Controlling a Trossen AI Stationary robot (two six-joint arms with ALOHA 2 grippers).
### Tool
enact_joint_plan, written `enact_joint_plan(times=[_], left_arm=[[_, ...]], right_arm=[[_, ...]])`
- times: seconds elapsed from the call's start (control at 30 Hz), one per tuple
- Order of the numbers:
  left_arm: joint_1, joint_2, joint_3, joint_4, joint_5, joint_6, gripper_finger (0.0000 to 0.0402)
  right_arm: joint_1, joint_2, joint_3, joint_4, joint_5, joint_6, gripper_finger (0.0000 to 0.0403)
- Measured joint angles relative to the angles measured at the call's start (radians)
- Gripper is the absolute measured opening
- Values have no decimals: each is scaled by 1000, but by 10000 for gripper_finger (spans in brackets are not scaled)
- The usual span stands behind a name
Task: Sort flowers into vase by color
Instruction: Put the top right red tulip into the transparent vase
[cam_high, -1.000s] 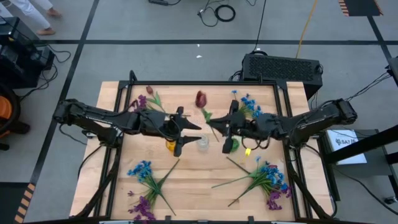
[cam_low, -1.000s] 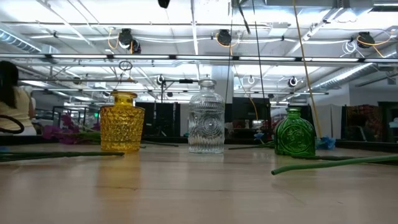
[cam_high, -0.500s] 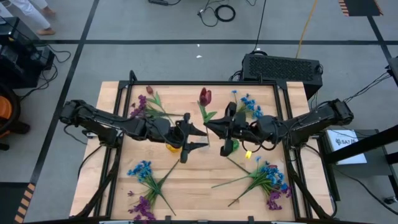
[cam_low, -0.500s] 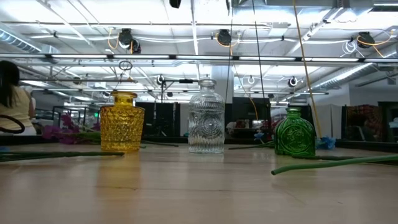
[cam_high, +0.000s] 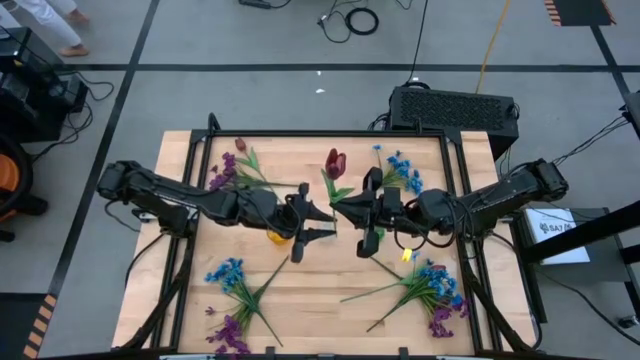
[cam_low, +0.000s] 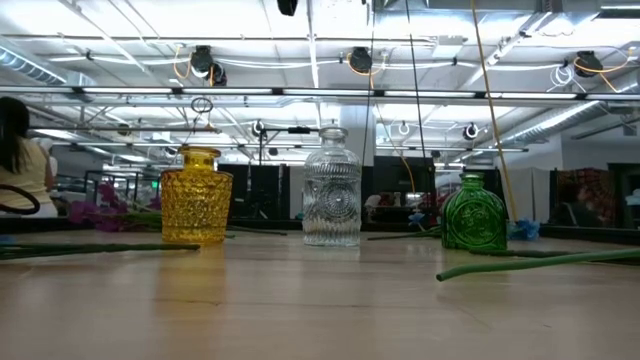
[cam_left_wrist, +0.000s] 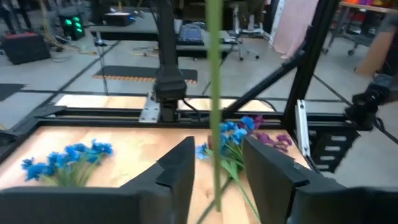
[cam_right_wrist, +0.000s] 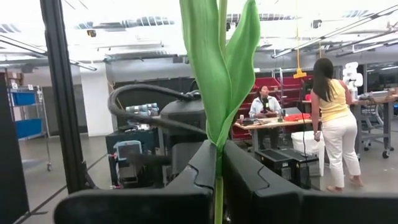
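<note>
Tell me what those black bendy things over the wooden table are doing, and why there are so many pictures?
They are two robot arms. One camera looks down from above, one sits at table height, and one rides on each wrist. The right gripper is shut on a dark red tulip with a green stem and leaf. The left gripper has that stem between its open fingers. On the wooden table stand a yellow glass vase, a clear glass vase and a green glass vase, with bunches of blue and purple flowers lying around.

Three vases (cam_low: 331, 190) mid-table, flowers (cam_high: 425, 285) around them
</note>
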Motion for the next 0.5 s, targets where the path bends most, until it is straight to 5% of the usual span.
enact_joint_plan(times=[0.37,0.5], left_arm=[[6,22,0,9,26,32,13],[10,22,0,-10,26,52,12]], right_arm=[[0,0,0,-7,0,0,9],[0,0,0,-38,-1,9,22]])
